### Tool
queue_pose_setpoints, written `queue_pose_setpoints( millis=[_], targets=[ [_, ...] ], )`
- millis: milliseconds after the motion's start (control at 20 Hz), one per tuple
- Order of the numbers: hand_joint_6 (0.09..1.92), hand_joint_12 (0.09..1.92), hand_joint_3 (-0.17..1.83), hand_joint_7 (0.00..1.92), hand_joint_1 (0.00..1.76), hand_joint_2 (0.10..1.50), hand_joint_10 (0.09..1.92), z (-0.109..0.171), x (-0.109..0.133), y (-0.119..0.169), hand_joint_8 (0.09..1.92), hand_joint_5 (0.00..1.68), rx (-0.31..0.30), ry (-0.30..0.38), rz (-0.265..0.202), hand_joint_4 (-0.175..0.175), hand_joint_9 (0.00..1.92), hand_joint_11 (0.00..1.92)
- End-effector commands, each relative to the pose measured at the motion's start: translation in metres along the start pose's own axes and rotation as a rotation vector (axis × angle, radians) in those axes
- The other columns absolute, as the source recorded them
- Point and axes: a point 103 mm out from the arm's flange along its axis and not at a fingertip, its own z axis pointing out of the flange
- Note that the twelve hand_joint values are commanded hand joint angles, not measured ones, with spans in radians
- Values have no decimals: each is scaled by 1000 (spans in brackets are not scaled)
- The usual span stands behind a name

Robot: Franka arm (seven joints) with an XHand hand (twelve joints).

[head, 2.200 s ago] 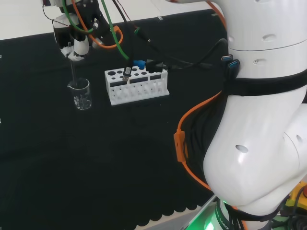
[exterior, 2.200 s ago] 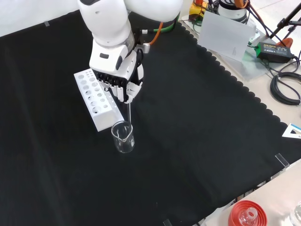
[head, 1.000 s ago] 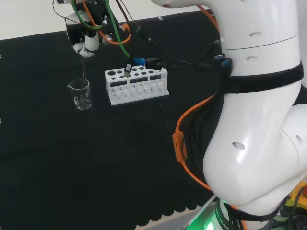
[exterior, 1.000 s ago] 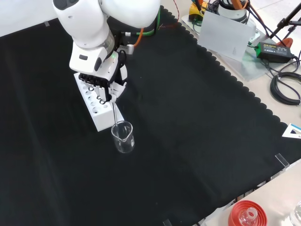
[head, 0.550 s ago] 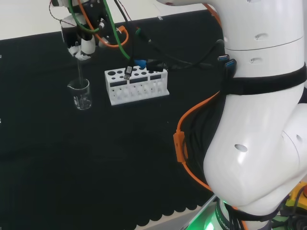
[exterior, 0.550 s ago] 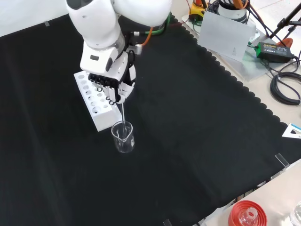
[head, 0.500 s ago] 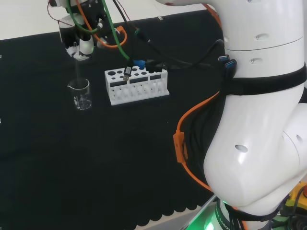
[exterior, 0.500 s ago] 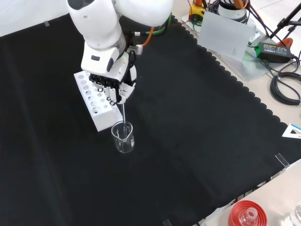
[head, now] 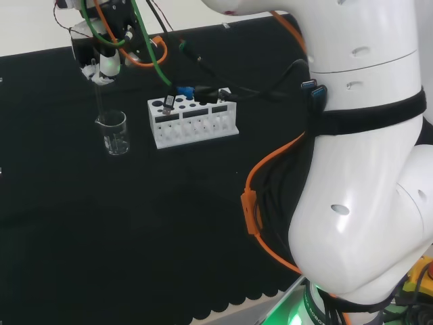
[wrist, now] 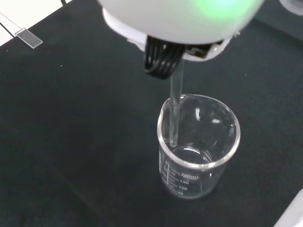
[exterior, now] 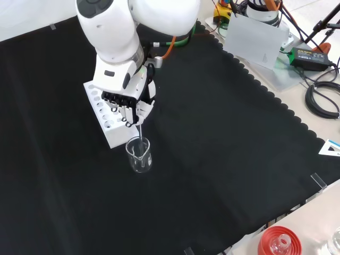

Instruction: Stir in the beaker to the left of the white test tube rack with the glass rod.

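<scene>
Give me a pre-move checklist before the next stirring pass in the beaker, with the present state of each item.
1. Glass rod held in the hand, fingers curled round it: ok.
2. Rod tip inside the beaker: ok; the wrist view shows it below the rim, close to the wall.
3. Beaker upright on the black cloth: ok.
4. Gap between beaker and white test tube rack: ok; they stand apart in the head view.
5. Rod tip clear of the beaker's floor: cannot tell.
6. Liquid in the beaker: cannot tell; the glass looks clear.
</scene>
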Motion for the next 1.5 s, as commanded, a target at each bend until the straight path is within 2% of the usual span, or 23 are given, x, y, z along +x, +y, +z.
queue_pose_setpoints(
  millis=[50,400,700,1150,1500],
  targets=[
    [734,674,890,1433,1333,524,387,7,-16,6,699,1188,10,5,0,-175,1801,1660],
    [734,675,889,1433,1332,525,386,11,-43,-6,700,1187,25,21,48,-175,1801,1660],
    [735,676,887,1432,1332,526,385,19,-48,-22,701,1186,39,18,66,-175,1801,1659],
    [735,677,885,1431,1332,528,385,14,-22,-36,702,1185,29,5,54,-175,1802,1659],
    [736,678,885,1431,1332,528,384,9,-1,-25,703,1184,23,2,28,-175,1802,1658]
  ],
)
